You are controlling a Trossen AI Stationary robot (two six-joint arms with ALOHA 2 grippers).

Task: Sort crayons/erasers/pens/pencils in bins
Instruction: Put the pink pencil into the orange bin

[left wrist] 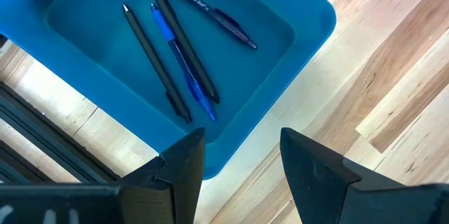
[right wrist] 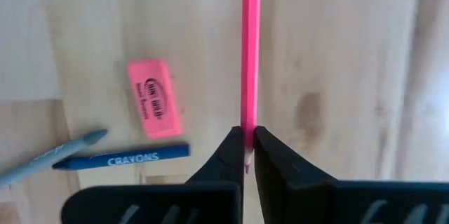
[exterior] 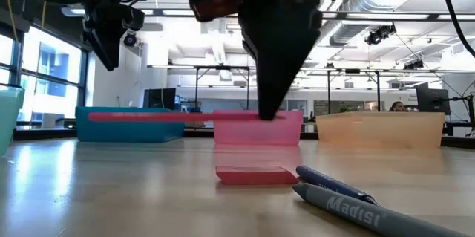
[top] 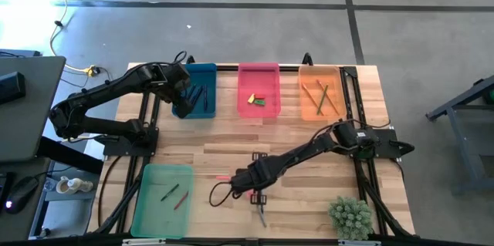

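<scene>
Looking down on my table from above, I see four bins: a blue bin [top: 202, 92], a pink bin [top: 258, 92] and an orange bin [top: 321, 92] along the far edge, and a light green bin [top: 162, 200] at the near left corner.

My right gripper [right wrist: 245, 147] is low over the table's near middle, its jaws closed tight on the tip of a pink pencil [right wrist: 250, 48] — the pencil runs straight out from between the fingers, lifted off the wood. Below it lie a pink eraser [right wrist: 155, 98], a blue crayon [right wrist: 121, 158] just beside the eraser, and next to the crayon a grey crayon [right wrist: 52, 156].

My left gripper [left wrist: 242, 164] hangs above the near edge of the blue bin with its jaws partly open and nothing between them. Inside that bin lie four pens [left wrist: 175, 55], dark and blue, close together.

The pink bin holds a yellow eraser [top: 252, 99] and a green eraser [top: 261, 102], touching. The orange bin holds crossed orange and green pencils [top: 321, 96]. The green bin holds two crayons [top: 176, 196], one green, one red.

A small potted plant [top: 350, 217] sits at the near right corner.
</scene>
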